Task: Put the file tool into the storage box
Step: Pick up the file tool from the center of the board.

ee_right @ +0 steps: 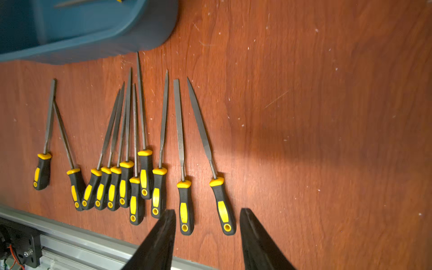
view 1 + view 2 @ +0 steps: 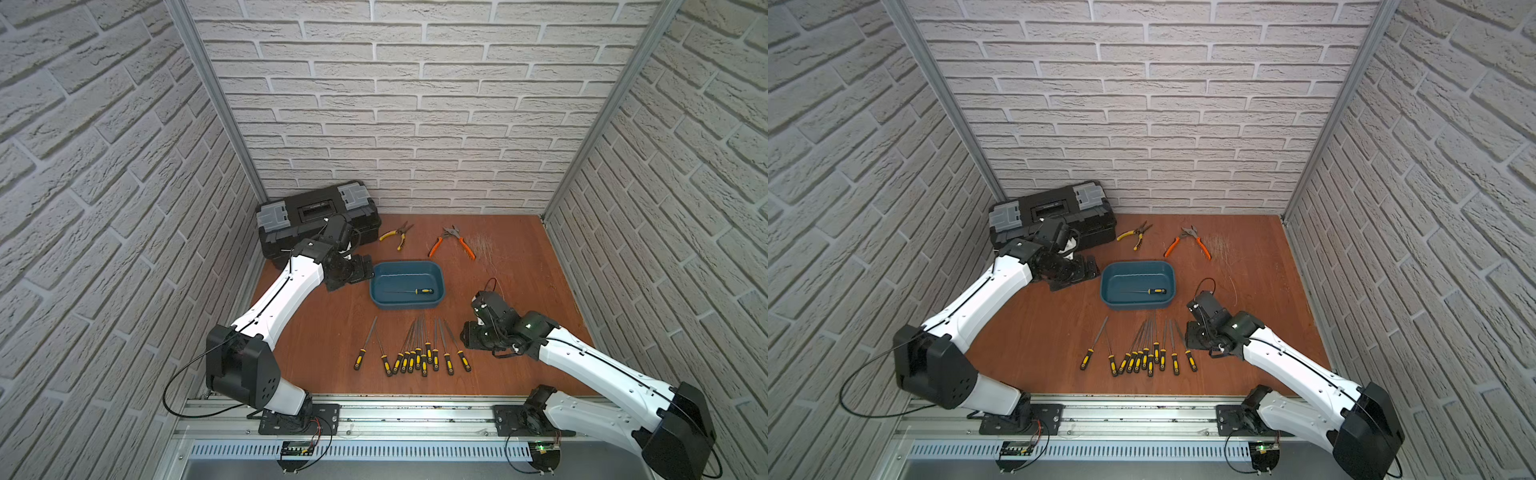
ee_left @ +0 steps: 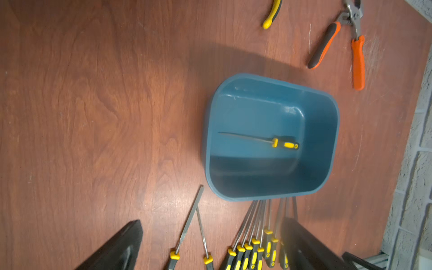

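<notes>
We see the file tool [image 2: 411,291] lying flat on the floor of the teal storage box [image 2: 405,274], with its yellow-and-black handle toward the right edge of the wooden table [image 2: 519,299]; the box stands near the middle of the table, and its top is open. The left claw [image 3: 212,221] has its two fingers wide apart and holds nothing; in both top views it hangs beside the left short side of the box. The right claw [image 1: 208,210] also has its fingers apart, with nothing clamped; it is over the right end of a row of needle files [image 1: 127,182]. In the right wrist view the handle of the last file of the row shows between the two fingers; whether a finger touches it, we cannot tell. These files lie along the near edge of the table, tips toward the box and handles toward the edge; some of them overlap. A black toolbox [image 2: 316,216] with grey latches sits in the far left corner; yellow-handled pliers [image 2: 395,235] and orange-handled pliers [image 2: 437,246] lie near the far edge, apart from each other.
</notes>
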Controlling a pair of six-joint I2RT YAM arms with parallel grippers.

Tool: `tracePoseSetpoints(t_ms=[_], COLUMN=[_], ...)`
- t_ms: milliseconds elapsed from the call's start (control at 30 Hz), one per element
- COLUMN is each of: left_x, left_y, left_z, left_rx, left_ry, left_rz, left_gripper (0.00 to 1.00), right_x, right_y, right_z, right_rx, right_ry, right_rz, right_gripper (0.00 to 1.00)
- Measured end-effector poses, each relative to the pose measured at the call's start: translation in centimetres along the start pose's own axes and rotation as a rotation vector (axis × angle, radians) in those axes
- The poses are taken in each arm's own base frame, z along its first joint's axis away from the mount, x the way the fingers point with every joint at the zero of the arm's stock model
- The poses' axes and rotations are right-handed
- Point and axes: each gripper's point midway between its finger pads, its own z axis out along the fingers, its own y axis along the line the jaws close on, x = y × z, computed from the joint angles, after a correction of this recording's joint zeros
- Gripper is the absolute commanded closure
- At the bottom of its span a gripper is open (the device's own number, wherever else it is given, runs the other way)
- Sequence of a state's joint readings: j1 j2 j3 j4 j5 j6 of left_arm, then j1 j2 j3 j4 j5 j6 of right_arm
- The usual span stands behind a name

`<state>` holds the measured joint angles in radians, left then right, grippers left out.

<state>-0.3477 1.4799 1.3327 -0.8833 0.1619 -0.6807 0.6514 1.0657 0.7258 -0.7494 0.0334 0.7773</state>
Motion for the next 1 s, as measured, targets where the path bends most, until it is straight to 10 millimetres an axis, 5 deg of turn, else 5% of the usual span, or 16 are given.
tracePoseSetpoints(t_ms=[667,1000], left_x=[0.1,0.1], left_y=[1.1,1.1], left_z=[-0.5,-0.4], left_rx=[0.027,0.028], left_ry=[-0.023,-0.022], left_rz=[0.015,0.015], left_gripper=[0.02,0.02], right_x=[3.3,4.6], right_y=[-1.7,-2.2], right_z=[2.6,5.6], right_rx=[0.107,0.189], right_ry=[0.076,0.164], right_rz=[-0.022,-0.090], right_gripper=[0.53,0.55])
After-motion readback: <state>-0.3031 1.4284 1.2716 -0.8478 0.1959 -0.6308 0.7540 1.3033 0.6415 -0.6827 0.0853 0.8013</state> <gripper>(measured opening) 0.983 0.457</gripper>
